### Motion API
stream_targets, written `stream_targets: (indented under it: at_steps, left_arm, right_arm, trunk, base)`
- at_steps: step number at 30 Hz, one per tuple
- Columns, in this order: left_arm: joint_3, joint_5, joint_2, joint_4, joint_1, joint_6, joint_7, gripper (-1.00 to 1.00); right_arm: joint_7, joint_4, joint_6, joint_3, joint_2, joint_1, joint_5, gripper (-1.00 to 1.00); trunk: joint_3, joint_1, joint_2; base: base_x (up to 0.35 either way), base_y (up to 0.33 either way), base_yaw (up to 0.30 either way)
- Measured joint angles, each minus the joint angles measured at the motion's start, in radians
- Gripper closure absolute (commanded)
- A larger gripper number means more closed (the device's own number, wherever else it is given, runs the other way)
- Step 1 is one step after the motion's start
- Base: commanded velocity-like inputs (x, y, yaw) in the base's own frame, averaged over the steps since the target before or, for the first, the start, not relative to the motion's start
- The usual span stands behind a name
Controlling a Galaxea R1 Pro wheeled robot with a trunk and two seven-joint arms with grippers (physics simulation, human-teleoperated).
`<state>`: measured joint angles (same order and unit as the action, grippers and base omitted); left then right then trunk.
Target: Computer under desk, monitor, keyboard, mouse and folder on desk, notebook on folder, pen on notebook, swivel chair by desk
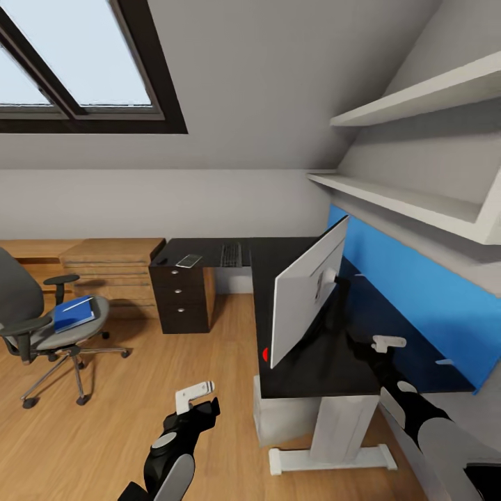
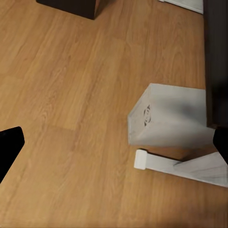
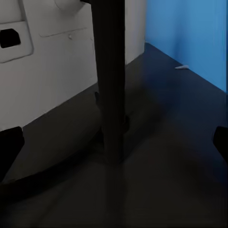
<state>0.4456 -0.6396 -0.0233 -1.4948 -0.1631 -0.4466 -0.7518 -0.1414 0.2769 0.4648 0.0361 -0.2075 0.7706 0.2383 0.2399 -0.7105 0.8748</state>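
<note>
— Two tools are seen; what is found far left of the left tool (image 1: 197, 394)?
— The swivel chair (image 1: 31, 313), with the folder (image 1: 74, 312) laid on its seat. The left tool is held open and empty above the floor; the computer (image 2: 168, 116) is seen beside it, under the counter (image 1: 306, 362).
— And ahead?
— The keyboard (image 1: 231, 254) is laid on the counter's far wing.
— By the right tool (image 1: 387, 342)?
— The monitor (image 1: 309, 289) is stood close to its left. That tool is spread wide, nothing gripped.

Head camera looks forward and down from height over the L-shaped glossy black table (image 1: 209, 248). Left wrist camera faces the wood floor (image 2: 66, 85), near the boxy white computer (image 2: 168, 121). Right wrist camera sits close behind the white-backed monitor (image 3: 52, 57), also in the head view.
</note>
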Motion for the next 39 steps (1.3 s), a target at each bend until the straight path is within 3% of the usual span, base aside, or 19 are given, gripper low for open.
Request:
stream_targets:
  at_steps: [3,4,5,6,10,30,39]
  left_arm:
    - [-0.002,0.000,0.000,-0.011,0.000,0.000,-0.001,-1.00]
    - [-0.002,0.000,0.002,-0.026,0.000,0.001,-0.001,-1.00]
    - [-0.002,0.000,0.019,-0.057,0.000,0.022,-0.002,-1.00]
    - [-0.003,-0.003,0.028,-0.064,0.000,0.039,-0.002,-1.00]
    - [-0.002,-0.007,0.043,-0.073,0.000,0.072,-0.001,-1.00]
    - [0.000,-0.009,0.047,-0.076,0.001,0.081,-0.001,-1.00]
    - [0.001,-0.009,0.047,-0.076,0.000,0.081,-0.001,-1.00]
  right_arm:
    - [0.010,-0.019,-0.026,0.002,0.001,0.000,-0.002,-1.00]
    - [0.014,-0.023,-0.062,0.002,0.002,0.000,-0.002,-1.00]
    - [0.022,-0.020,-0.204,0.001,0.001,0.001,-0.004,-1.00]
    - [0.024,-0.018,-0.247,0.000,0.001,0.002,-0.004,-1.00]
    - [0.027,-0.016,-0.304,-0.001,0.000,0.003,-0.005,-1.00]
    - [0.028,-0.016,-0.316,-0.001,0.001,0.003,-0.005,-1.00]
    - [0.029,-0.016,-0.312,-0.001,0.001,0.003,-0.005,-1.00]
  trunk:
    - [0.000,0.000,0.000]
    - [0.000,0.000,0.000]
    - [0.000,0.000,0.000]
    - [0.000,0.000,0.000]
    - [0.000,0.000,0.000]
    - [0.000,0.001,0.000]
    - [0.000,0.000,0.000]
  base:
    - [0.000,-0.031,0.000]
    - [0.000,-0.006,0.000]
    - [0.000,-0.004,0.000]
    - [0.016,-0.003,0.000]
    - [0.148,-0.001,0.000]
    - [0.315,0.000,0.000]
    - [0.166,0.000,0.000]
